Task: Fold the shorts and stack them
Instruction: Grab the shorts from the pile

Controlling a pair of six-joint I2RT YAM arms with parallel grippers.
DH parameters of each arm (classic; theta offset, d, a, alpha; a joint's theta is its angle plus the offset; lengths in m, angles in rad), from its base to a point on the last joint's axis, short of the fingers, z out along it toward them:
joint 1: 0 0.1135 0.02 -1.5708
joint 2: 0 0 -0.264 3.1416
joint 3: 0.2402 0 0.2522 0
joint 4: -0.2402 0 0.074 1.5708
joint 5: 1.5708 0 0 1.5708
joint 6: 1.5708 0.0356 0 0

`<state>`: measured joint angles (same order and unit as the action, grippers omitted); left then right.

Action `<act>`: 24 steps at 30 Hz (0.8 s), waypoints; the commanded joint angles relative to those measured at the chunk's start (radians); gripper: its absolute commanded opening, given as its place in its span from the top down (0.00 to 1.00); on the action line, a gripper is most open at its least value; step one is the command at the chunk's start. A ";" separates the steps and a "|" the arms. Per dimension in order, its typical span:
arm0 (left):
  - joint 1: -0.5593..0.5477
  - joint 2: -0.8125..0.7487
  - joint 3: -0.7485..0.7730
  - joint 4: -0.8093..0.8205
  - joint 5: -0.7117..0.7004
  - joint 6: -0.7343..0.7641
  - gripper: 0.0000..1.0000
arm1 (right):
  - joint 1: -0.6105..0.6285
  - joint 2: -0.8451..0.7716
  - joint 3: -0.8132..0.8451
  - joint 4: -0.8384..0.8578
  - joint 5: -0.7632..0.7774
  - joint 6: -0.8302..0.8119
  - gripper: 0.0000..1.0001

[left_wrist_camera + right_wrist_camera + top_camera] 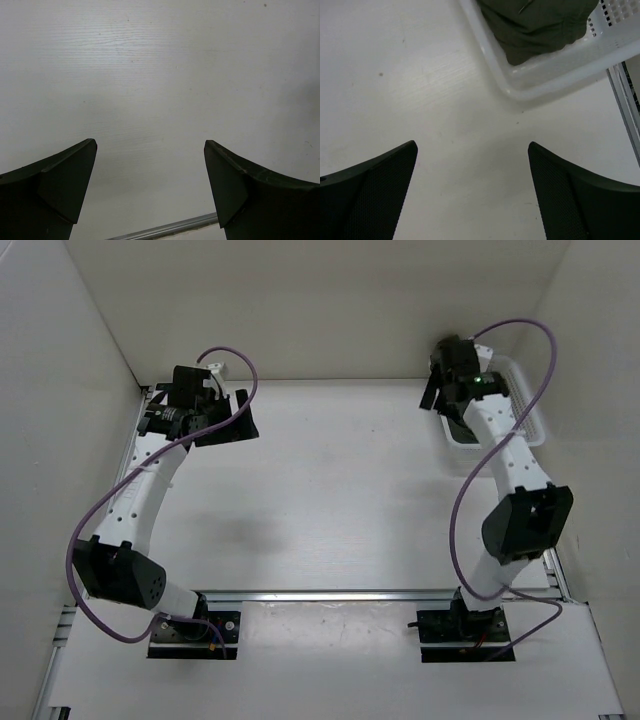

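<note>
The left gripper [150, 147] hangs over bare white tabletop [340, 500] near the far left corner, its two dark fingers spread wide with nothing between them. The right gripper [472, 147] is likewise wide open and empty, hovering above the table just short of the white mesh basket [545, 82] at the far right.

The olive-green shorts [535, 25] lie bunched inside that basket, pressed against its near wall, with a thin drawstring just visible at the top of the right wrist view (only the lower part of the heap falls inside that view). From above, the right arm's wrist covers much of the basket, so little of the fabric shows there. A small green light [481, 380] glows on that wrist.

A purple cable [72, 550] loops alongside each arm. A metal rail [350, 594] runs across the table in front of the two bases, and another edges the table just beside the basket's right side. White walls enclose the workspace on three sides.
</note>
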<state>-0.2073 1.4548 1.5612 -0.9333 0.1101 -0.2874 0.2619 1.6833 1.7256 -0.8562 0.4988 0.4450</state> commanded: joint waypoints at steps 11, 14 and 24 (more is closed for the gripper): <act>-0.053 0.075 0.082 0.030 -0.030 0.013 0.00 | -0.361 0.582 0.675 -0.051 -0.295 -0.029 0.09; -0.053 0.117 0.102 0.030 -0.018 0.013 0.00 | -0.414 0.677 0.709 0.005 -0.373 -0.009 0.10; -0.053 0.294 0.210 0.019 0.128 0.013 0.00 | -0.446 0.817 0.767 0.085 -0.453 0.021 0.77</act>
<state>-0.2577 1.7588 1.7023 -0.9169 0.1768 -0.2852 -0.2005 2.5340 2.4191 -0.8265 0.1020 0.4709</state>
